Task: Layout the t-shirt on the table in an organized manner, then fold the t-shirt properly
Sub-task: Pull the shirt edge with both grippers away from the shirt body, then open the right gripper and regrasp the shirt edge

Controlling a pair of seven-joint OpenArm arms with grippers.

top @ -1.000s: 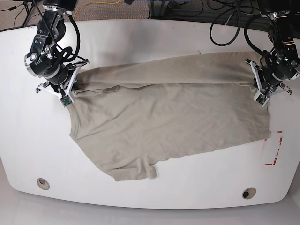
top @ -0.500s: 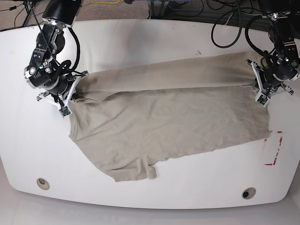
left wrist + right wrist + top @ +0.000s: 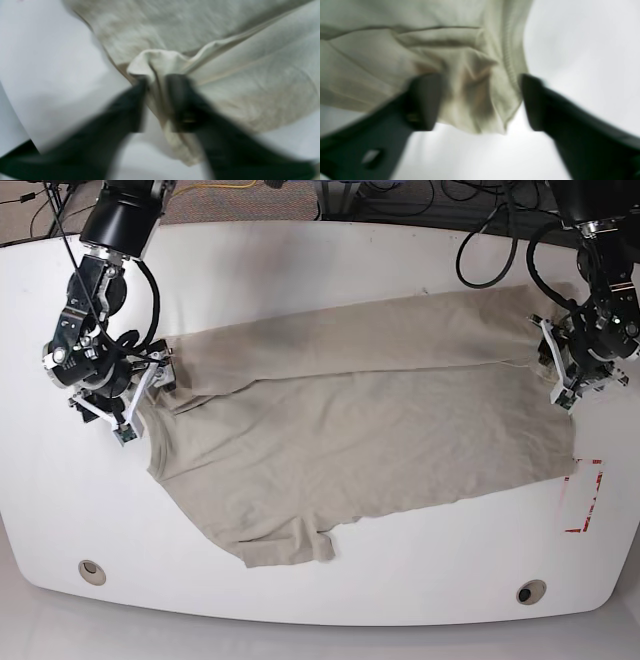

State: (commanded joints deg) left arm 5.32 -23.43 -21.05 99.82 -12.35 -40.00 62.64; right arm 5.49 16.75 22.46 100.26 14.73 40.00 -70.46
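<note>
1. The table (image 3: 330, 270) is a glossy white top with rounded corners. It carries two round grey holes (image 3: 91, 571) near its front edge and a red-outlined mark (image 3: 585, 495) on the side of the left arm.
2. Behind the far edge of the table, dark cables (image 3: 490, 250) loop over the floor.
3. The t-shirt (image 3: 360, 440) is a plain beige-grey one. It lies spread across the middle of the table, with its upper band folded over the rest, and one short sleeve (image 3: 290, 548) points toward the front edge.
4. The left gripper (image 3: 156, 82) stands at the shirt's edge beside the red mark. In the left wrist view its two dark fingers (image 3: 180, 100) are drawn close together, pinching a bunched fold of cloth between them.
5. The right gripper (image 3: 480, 82) stands at the opposite end of the shirt. In the right wrist view its fingers (image 3: 425, 100) are spread wide with a gathered lump of cloth, ribbed edge included, hanging between them. The blur hides whether either finger touches the cloth.
</note>
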